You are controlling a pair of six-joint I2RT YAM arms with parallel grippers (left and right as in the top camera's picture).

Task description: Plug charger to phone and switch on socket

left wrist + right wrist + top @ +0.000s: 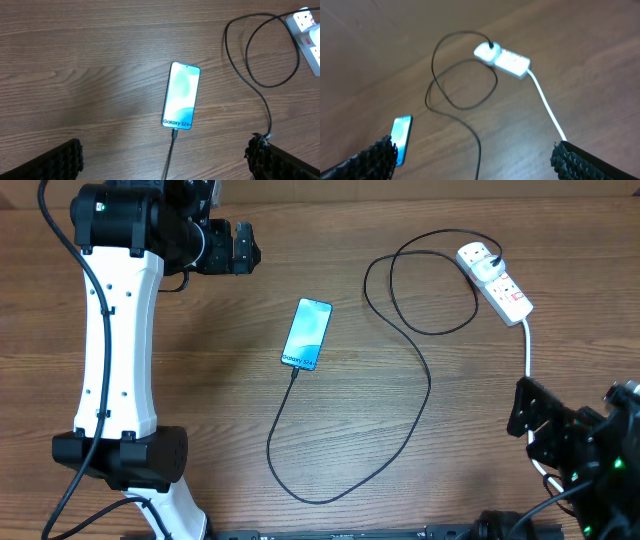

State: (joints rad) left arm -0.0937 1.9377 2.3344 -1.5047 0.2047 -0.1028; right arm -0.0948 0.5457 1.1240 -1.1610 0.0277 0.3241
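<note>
charger (430,388) runs from the bottom edge of the phone (307,334) to the socket (494,281), right of the phone; switches unreadable. left gripper (243,247) and right gripper (528,412) both released, empty.

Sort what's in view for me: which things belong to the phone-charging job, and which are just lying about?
For the job:
- phone
- black charger cable
- white extension socket
- the socket's thick white cord

Not part of it:
- wooden table
</note>
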